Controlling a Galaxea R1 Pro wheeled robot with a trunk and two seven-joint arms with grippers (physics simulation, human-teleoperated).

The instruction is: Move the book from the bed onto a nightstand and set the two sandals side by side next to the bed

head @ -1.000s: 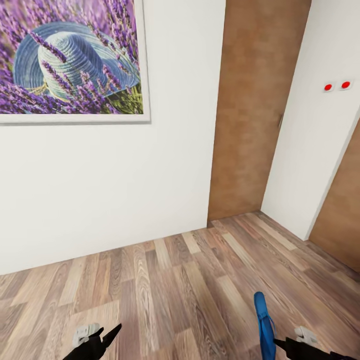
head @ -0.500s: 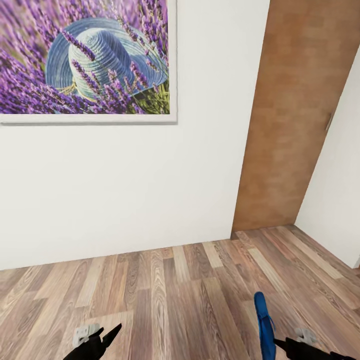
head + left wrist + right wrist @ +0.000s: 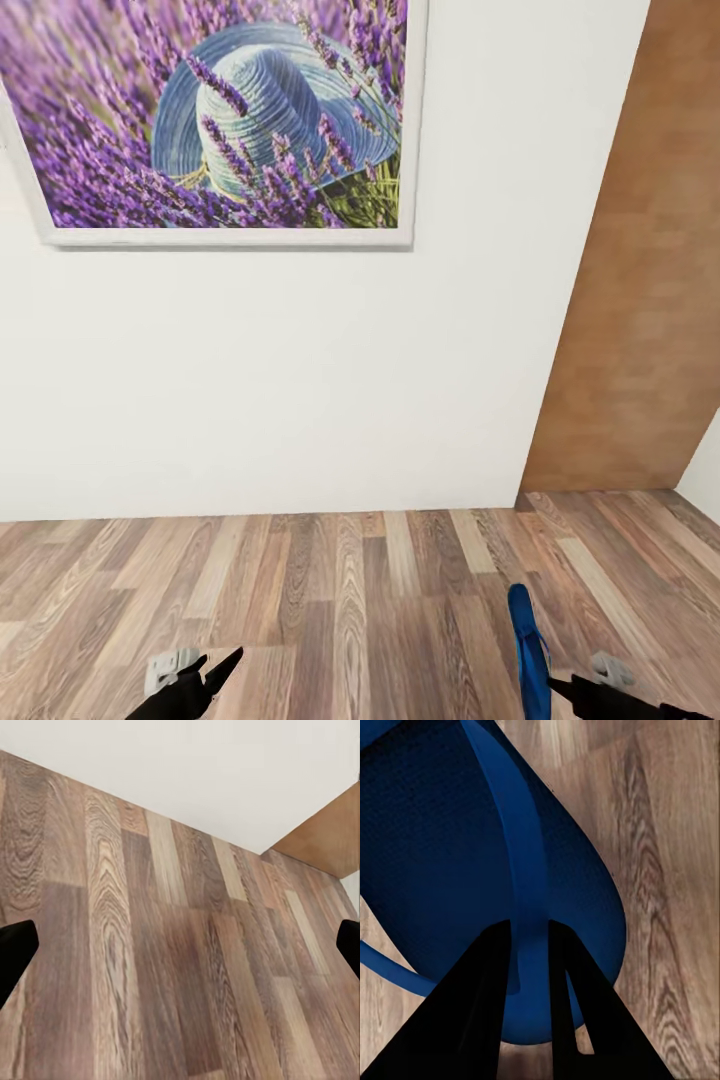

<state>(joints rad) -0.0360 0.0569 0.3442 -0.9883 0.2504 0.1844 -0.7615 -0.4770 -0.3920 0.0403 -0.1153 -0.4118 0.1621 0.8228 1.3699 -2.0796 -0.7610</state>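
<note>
One bright blue sandal [image 3: 528, 650] hangs edge-up over the wood-plank floor [image 3: 350, 600] at the bottom right of the head view, with my right gripper [image 3: 565, 688] shut on it. In the right wrist view the black fingers [image 3: 487, 1005] pinch the thong strap against the blue sole [image 3: 435, 855], my right gripper [image 3: 531, 960] closed around it. My left gripper [image 3: 205, 675] hangs low at the bottom left, open and empty; its fingertips sit at the far edges of the left wrist view, my left gripper [image 3: 180, 945] over bare floor. The book, the bed and the nightstand are out of view.
A white wall [image 3: 300, 380] stands straight ahead with a framed lavender picture [image 3: 220, 120] hung on it. A tan wooden door [image 3: 650, 300] fills the right side. Plank floor runs between me and the wall.
The whole picture has shifted right, so the camera has turned left toward the wall. Both grippers keep their places in the view, and the sandal stays held.
</note>
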